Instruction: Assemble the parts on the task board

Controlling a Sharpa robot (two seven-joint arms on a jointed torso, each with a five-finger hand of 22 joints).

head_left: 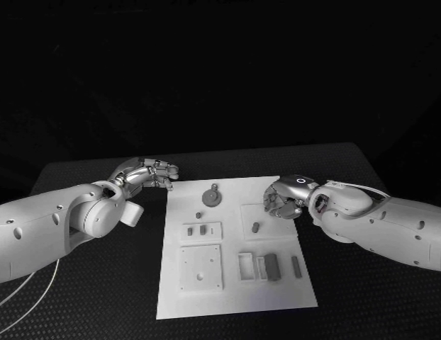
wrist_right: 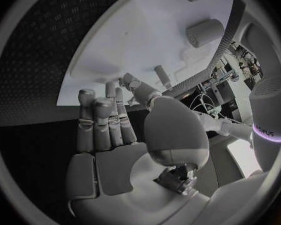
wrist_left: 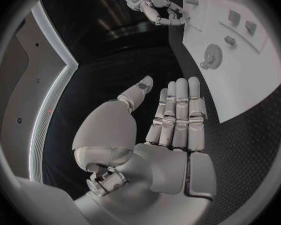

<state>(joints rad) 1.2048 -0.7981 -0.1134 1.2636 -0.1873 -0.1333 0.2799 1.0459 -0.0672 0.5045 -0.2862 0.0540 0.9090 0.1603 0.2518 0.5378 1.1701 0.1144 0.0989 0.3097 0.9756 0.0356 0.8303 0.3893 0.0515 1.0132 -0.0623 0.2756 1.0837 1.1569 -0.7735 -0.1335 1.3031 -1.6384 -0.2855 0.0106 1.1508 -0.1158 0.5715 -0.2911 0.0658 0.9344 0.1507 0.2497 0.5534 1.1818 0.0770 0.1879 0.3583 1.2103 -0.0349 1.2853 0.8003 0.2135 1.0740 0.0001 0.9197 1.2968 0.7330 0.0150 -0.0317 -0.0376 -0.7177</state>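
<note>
While parts (head_left: 271, 266) dot task board (head_left: 233, 283) — untouched

Right robot hand (head_left: 285, 198) covering part of the task board's (head_left: 231, 297) right edge, small parts (head_left: 271, 266) too dim to identify, desk (head_left: 384, 297) cut off at lower frame.

Left arm enters from the left edge of the head view; left hand (head_left: 147, 173) at centre left, fingers (wrist_left: 178, 110) straight and together, holding nothing. Right hand (head_left: 287, 197) right of centre, fingers (wrist_right: 100, 120) curled, empty.
</note>
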